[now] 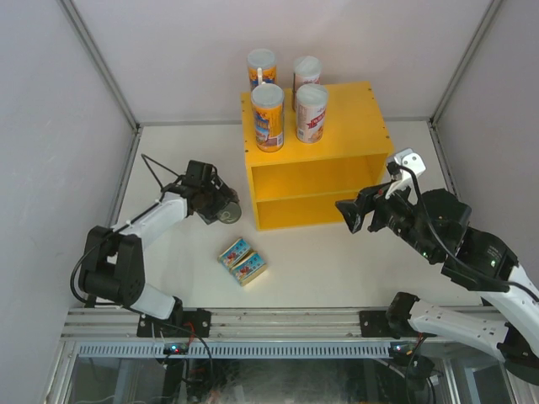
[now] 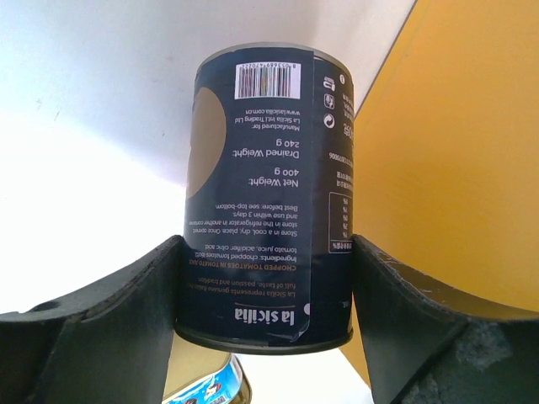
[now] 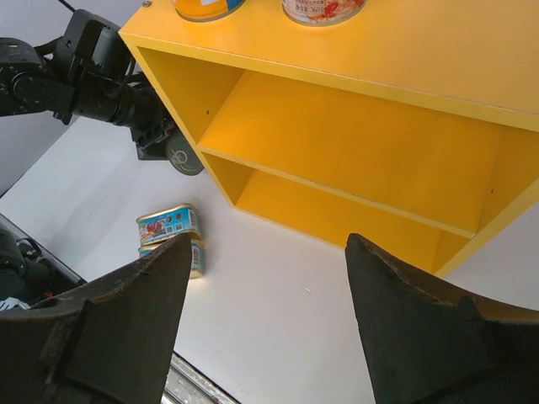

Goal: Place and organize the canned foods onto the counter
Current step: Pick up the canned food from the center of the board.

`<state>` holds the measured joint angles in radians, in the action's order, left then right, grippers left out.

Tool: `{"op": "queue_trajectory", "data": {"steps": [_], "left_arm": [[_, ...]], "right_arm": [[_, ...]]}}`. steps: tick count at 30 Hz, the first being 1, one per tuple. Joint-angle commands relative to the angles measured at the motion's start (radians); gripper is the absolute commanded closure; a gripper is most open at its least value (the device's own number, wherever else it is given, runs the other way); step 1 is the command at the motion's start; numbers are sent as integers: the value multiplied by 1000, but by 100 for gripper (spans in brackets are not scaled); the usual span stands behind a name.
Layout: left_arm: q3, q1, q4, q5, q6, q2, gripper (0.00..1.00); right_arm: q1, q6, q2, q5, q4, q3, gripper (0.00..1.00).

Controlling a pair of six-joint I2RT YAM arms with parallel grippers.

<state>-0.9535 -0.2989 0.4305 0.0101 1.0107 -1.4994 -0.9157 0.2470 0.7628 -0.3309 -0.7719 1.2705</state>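
The left gripper (image 1: 217,204) is clamped on the dark-labelled steel can (image 2: 265,168), its fingers (image 2: 135,303) pressing both sides near the end closest to the wrist. The can is not upright: its long axis lies across the gripper's own line, and its round far end faces the near right, just beside the left wall of the yellow box (image 1: 354,105). On the box's top stand two orange-blue tubes (image 1: 268,118) and two white-pink tubes (image 1: 311,114) — all upright, white lids up. Two flat tins (image 1: 242,261) lie touching on the table (image 1: 337,269), set on a diagonal before the box's left corner. The right gripper (image 3: 267,244) hangs before the open front, jaws wide apart and empty.
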Motion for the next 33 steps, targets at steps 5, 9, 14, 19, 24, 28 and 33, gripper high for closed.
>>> {"op": "queue_trajectory", "data": {"steps": [5, 9, 14, 19, 24, 28, 33], "left_arm": [[37, -2, -63, -16, 28, 137, 100], [51, -1, -51, -26, 35, 181, 100], [59, -1, -29, -33, 44, 238, 100], [81, -1, -10, -30, 59, 310, 100], [111, -1, 25, -17, 67, 391, 100], [133, -2, 66, 5, 66, 472, 100], [156, -3, 119, 43, 74, 576, 100]], "right_arm": [[3, 20, -26, -23, 4, -5, 27], [4, 17, -32, -26, 4, -7, 27], [3, 11, -33, -25, 7, -7, 27], [6, 1, -36, -26, 11, -11, 27], [12, -3, -34, -19, 21, -17, 27], [23, -9, -30, -13, 32, -22, 27], [43, -12, -25, 0, 50, -33, 27]]}}
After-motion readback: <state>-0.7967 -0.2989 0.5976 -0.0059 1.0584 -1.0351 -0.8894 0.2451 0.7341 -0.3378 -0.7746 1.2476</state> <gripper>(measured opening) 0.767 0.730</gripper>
